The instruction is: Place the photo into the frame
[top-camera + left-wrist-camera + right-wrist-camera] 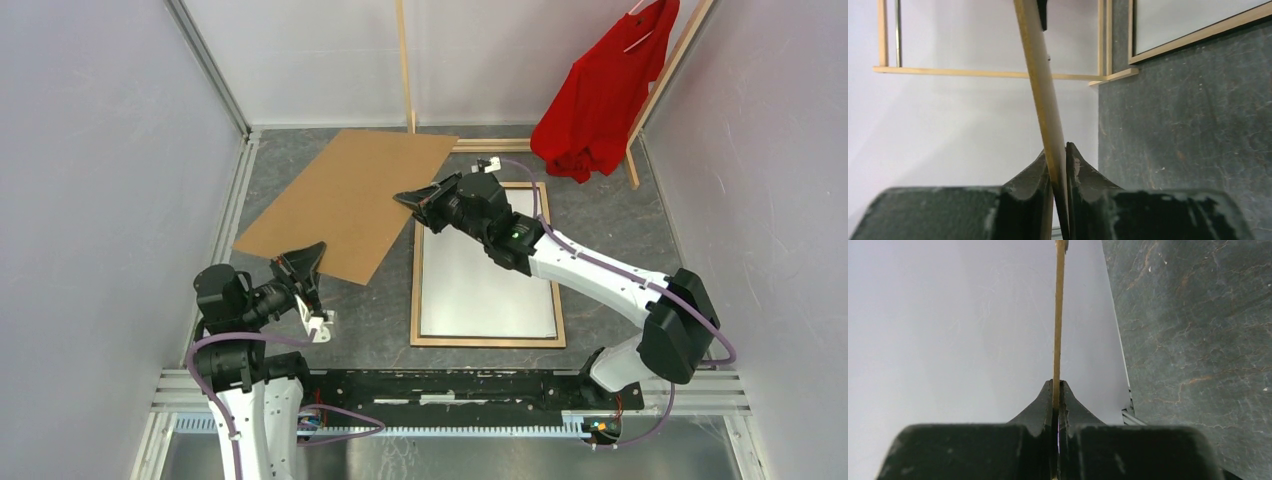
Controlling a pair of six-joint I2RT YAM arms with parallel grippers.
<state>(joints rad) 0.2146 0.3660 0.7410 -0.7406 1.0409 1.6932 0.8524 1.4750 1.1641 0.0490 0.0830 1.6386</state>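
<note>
The frame point(490, 341) lies flat right of centre, light wood back up. The photo point(488, 270) lies inside it, plain white back up. The frame's corner point(1198, 37) also shows in the left wrist view. Both grippers hold the brown backing board point(345, 200), which sits left of the frame. My left gripper point(305, 262) is shut on its near edge; the board's edge point(1040, 90) runs up from between the jaws of this gripper point(1058, 150). My right gripper point(412, 200) is shut on its right edge point(1059, 315), pinched in its jaws point(1057, 385).
A tall wooden clothes rack point(405, 70) with a red shirt point(605, 95) stands at the back right; its base rail point(988, 74) shows in the left wrist view. White walls close in on the left, back and right.
</note>
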